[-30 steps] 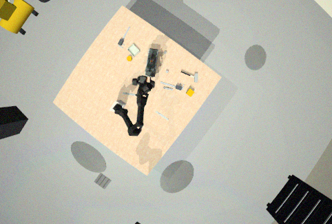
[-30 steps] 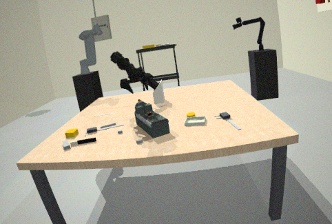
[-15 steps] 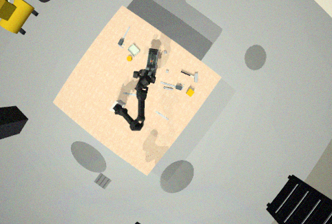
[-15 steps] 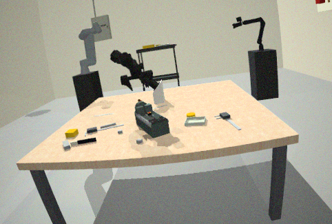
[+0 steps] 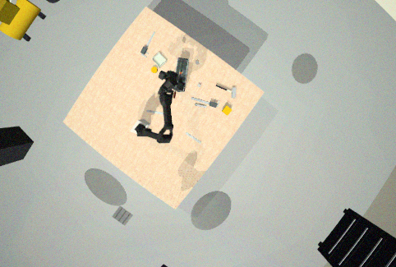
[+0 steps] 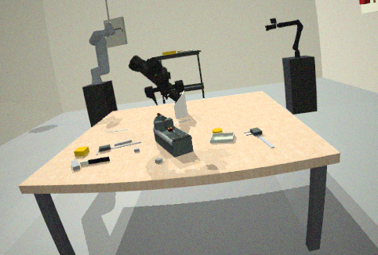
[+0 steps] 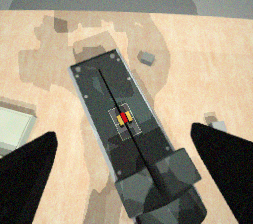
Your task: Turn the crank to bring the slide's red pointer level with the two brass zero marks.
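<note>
The dark grey-green machine (image 5: 182,66) (image 6: 174,140) (image 7: 94,87) lies long on the table. In the wrist view its red pointer (image 7: 123,118) sits in the slot window between two brass marks (image 7: 119,121) (image 7: 129,116) and looks level with them, as far as the coarse picture shows. The crank's brown-red handle (image 5: 174,94) (image 6: 158,114) shows small at the machine's end and is out of the wrist view. My gripper (image 5: 172,80) (image 6: 169,100) (image 7: 125,133) is open and empty, above the machine, its fingers to either side and clear of the handle.
A pale tray (image 5: 160,59) (image 6: 222,138) (image 7: 9,127) and a yellow disc (image 5: 154,70) (image 6: 217,130) lie beside the machine. On the other side are a hammer (image 5: 233,91), a caliper (image 5: 213,103) and a yellow block (image 5: 227,110) (image 6: 81,151). A small grey block (image 7: 147,58) lies near the machine's far end.
</note>
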Action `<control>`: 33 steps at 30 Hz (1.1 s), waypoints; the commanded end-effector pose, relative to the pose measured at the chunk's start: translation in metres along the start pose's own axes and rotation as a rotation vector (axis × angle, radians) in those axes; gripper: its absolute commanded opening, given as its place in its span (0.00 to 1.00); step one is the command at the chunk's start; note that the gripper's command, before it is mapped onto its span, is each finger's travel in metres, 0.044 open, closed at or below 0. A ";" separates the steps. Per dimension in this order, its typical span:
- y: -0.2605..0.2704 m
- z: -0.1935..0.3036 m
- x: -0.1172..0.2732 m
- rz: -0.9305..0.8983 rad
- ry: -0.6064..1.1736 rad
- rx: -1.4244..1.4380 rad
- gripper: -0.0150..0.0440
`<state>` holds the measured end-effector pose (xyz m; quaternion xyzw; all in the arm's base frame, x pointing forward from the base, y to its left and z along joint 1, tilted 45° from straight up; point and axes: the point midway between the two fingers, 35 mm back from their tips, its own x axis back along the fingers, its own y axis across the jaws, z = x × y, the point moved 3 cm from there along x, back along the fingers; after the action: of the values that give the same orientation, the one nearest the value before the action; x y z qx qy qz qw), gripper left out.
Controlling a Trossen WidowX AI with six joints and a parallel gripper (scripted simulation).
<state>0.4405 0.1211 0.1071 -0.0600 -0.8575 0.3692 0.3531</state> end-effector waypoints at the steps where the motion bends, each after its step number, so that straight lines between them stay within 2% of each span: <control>1: 0.004 -0.001 -0.010 0.023 -0.004 -0.032 1.00; 7: 0.002 0.034 -0.045 0.025 -0.004 -0.030 1.00; 26: 0.001 0.036 -0.046 0.025 -0.004 -0.030 1.00; 33: 0.003 -0.001 -0.009 0.028 -0.001 -0.037 1.00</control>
<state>0.4481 0.0985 0.0731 -0.0757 -0.8561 0.3641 0.3589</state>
